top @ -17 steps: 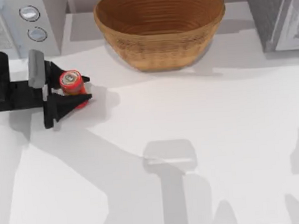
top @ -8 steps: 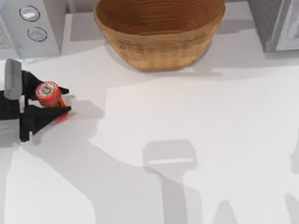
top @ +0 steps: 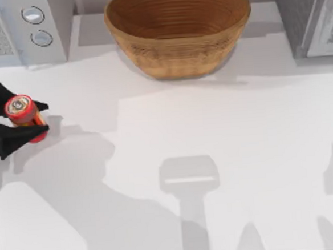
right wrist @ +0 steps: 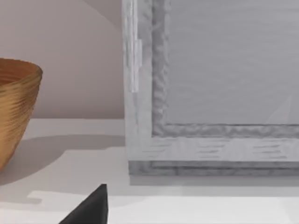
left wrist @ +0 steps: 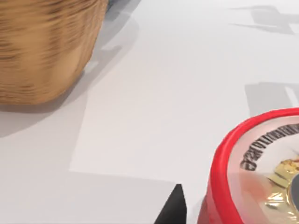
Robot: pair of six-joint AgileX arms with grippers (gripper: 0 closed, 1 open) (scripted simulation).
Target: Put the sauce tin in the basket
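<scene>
On the white, shadow-streaked bench (top: pixel 225 144), my left gripper (top: pixel 24 119) at the far left edge has its jaws clamped on the sauce tin (top: pixel 21 109), well apart from the basket (top: pixel 178 30) standing at the back between two grey appliances.

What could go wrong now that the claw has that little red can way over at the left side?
The left claw grips the sauce tin far from the basket, so a long carry might let it slip. The basket's wall stands high; carried too low, the tin could hit the rim. The grey appliance stands close by.
</scene>
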